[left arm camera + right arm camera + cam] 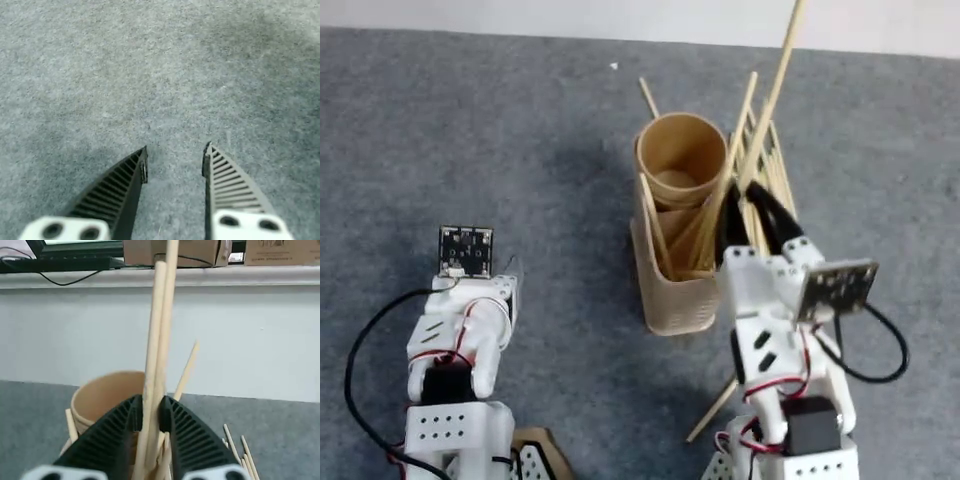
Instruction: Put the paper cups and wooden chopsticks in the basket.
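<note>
My right gripper (pixel 150 405) pinches two chopsticks (pixel 159 330)
They point up, right by the basket (pixel 676 300) where the paper cups (pixel 680 150) sit. My left gripper (pixel 175 155) hangs open over the grey table (pixel 150 60).

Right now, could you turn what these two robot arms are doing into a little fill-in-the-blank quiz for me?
1. The right pincer is ___ on two chopsticks.
2. The left pincer is ___ and holds nothing.
3. The cup stands ___ the basket.

Missing words: shut; open; inside.
</note>
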`<control>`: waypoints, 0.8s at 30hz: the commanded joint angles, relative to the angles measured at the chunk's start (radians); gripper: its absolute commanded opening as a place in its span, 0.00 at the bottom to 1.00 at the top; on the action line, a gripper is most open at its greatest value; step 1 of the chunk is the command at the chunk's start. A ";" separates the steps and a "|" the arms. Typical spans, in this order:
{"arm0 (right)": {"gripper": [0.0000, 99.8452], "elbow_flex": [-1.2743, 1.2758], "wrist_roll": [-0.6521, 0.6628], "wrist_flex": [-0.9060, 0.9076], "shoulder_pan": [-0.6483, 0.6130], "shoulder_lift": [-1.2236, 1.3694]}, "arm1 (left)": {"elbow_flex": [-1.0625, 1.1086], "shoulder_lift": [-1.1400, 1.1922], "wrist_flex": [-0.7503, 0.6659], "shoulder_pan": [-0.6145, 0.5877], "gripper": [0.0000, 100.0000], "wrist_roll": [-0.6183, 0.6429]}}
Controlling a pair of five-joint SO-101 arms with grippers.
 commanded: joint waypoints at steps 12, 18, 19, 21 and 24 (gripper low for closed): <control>0.17 -0.091 0.124 0.231 -0.004 -0.176 | -0.005 -0.010 -0.018 0.042 0.20 -0.008; 0.17 -0.271 0.157 0.390 0.002 -0.059 | 0.002 -0.010 -0.018 0.044 0.20 -0.008; 0.17 -0.305 0.157 0.410 0.007 -0.016 | 0.002 -0.010 -0.018 0.044 0.20 -0.008; 0.17 -0.371 0.157 0.435 0.039 0.081 | 0.002 -0.010 -0.018 0.044 0.20 -0.008; 0.17 -0.472 0.158 0.444 0.140 0.245 | 0.002 -0.010 -0.018 0.044 0.20 -0.008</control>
